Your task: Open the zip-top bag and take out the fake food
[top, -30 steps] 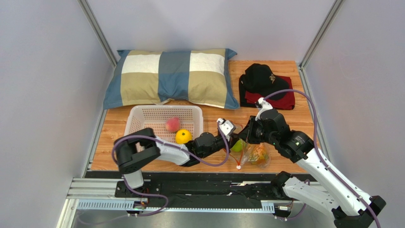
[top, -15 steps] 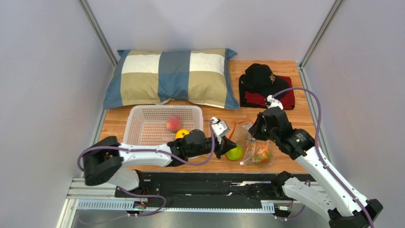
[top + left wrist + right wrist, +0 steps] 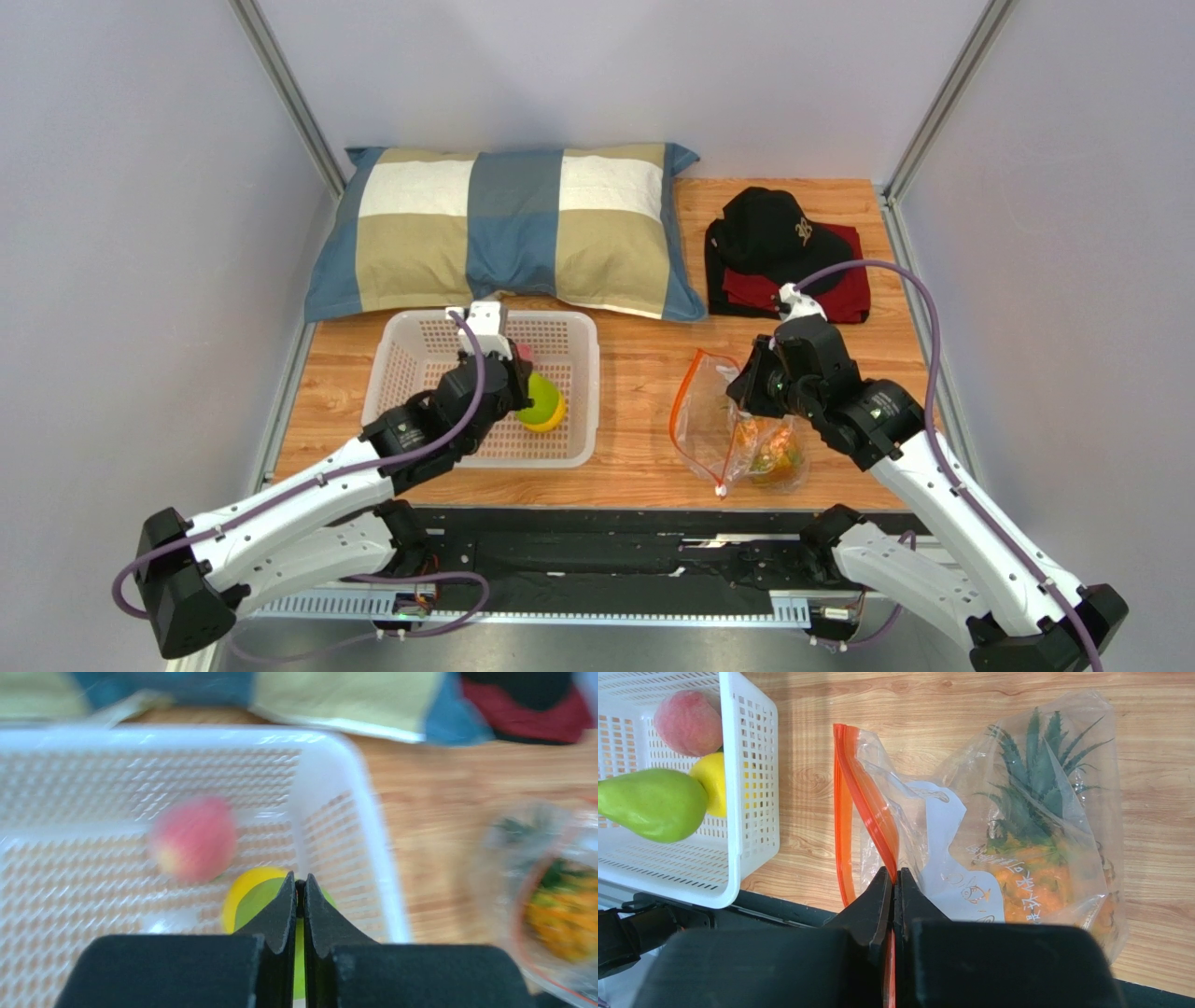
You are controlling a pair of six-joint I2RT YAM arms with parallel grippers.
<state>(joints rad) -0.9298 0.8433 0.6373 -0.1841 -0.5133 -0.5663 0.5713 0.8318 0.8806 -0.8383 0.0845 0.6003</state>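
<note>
Zip-top bag (image 3: 734,420) held open at the front right of the wooden surface (image 3: 638,371), one fruit inside.

A checked pillow (image 3: 505,231) lies along the back, with a dark cap (image 3: 765,221) on a red cloth (image 3: 842,287) to its right. The white basket (image 3: 407,350) sits front left, well apart from the bag. The right fingers (image 3: 875,903) are closed on the bag's orange zip strip (image 3: 861,805), holding that edge up; the pineapple (image 3: 1036,875) lies inside. The left fingers (image 3: 281,910), pinched together on the green fruit (image 3: 650,805), hang over the basket's right end, above the pink peach (image 3: 688,721) and yellow fruit (image 3: 710,784) lying in it.
</note>
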